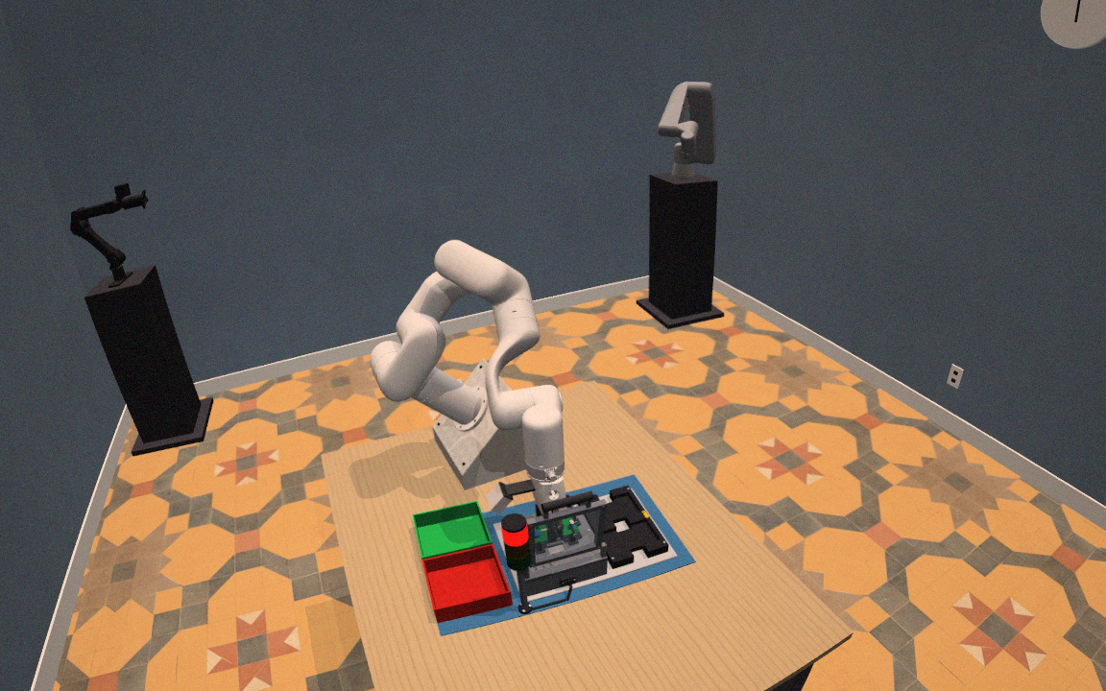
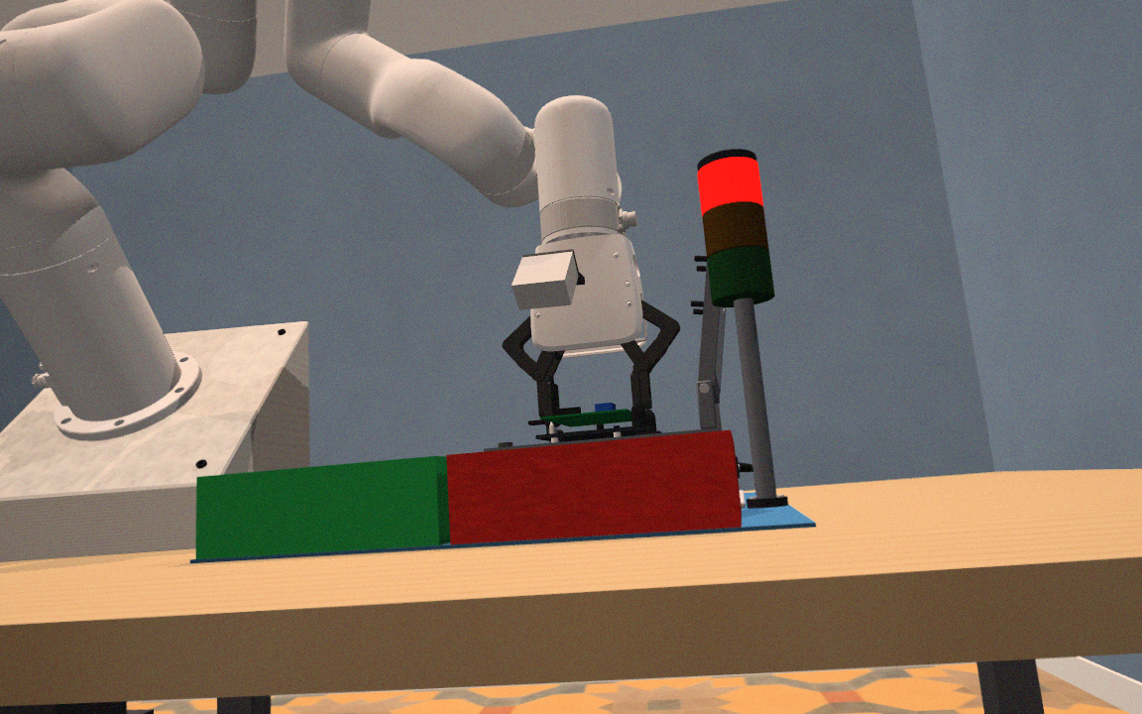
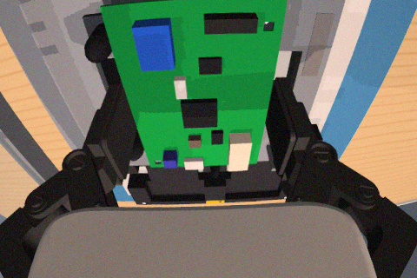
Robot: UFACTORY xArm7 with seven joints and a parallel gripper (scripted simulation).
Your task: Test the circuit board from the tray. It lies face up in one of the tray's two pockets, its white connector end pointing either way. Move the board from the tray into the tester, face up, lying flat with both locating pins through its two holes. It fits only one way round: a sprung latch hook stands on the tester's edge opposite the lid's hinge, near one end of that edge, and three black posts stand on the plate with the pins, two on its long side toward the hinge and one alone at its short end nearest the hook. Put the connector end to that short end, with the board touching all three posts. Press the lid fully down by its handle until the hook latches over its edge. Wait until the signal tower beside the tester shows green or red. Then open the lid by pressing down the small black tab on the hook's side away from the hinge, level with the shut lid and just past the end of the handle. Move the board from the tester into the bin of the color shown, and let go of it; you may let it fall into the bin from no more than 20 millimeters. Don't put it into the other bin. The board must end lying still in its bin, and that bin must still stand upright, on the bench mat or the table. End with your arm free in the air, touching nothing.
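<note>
1. The board (image 3: 156, 104) is gripped across its width by the gripper (image 2: 595, 416), whose fingers are spread wide.
2. It is held just above the tester (image 3: 58, 29).

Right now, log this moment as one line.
phase: unload tester | gripper: shut on circuit board, just above tester | lid: open | tower: red | next: red bin
</note>
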